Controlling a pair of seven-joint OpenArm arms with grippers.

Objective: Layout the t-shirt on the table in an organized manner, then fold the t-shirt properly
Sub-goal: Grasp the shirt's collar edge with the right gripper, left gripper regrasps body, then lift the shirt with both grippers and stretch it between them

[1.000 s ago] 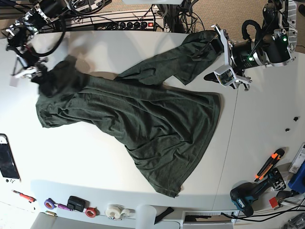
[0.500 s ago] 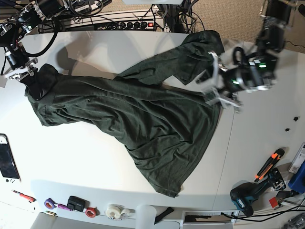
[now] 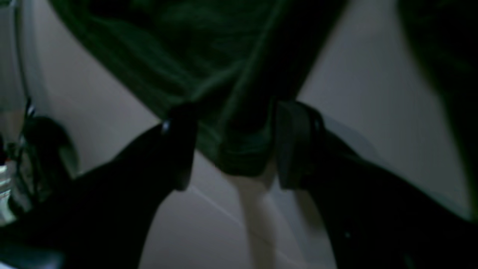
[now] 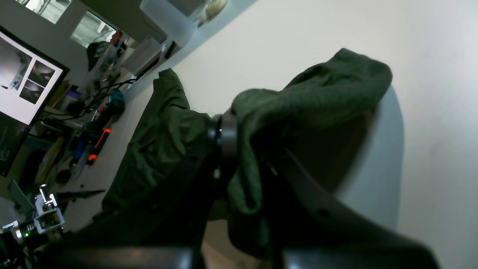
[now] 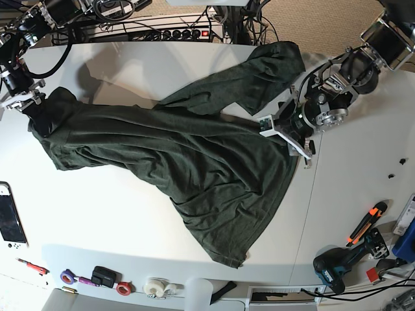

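Left wrist view, nearest first: the left gripper (image 3: 233, 149) stands with its two dark fingers (image 3: 295, 142) apart, and a corner of the dark green t-shirt (image 3: 209, 74) hangs down between them, its hem against the inner faces. Whether the pads press the cloth cannot be told; the picture is dim. Pale table (image 3: 373, 93) shows at right and below.

Right wrist view has the right gripper (image 4: 242, 149) at centre, jaws clamped together with a bunched fold of t-shirt (image 4: 310, 97) draped over and around them. More of the garment trails toward the left of the frame, and the white table (image 4: 429, 112) fills the right side. At far left a monitor (image 4: 22, 78) and a clutter of tools sit blurred.

Base view shows, along the bottom edge, tape rolls (image 5: 155, 286), then a cordless drill (image 5: 340, 265) and an orange-handled cutter (image 5: 366, 222) at lower right, and a black handheld device (image 5: 11, 217) at the left edge. Across the middle the t-shirt (image 5: 194, 162) lies spread and wrinkled, stretched from the right gripper (image 5: 29, 103) at upper left to the left gripper (image 5: 285, 133) right of centre, with one part reaching toward the top centre. A power strip (image 5: 175, 32) lies beyond the table's far edge.
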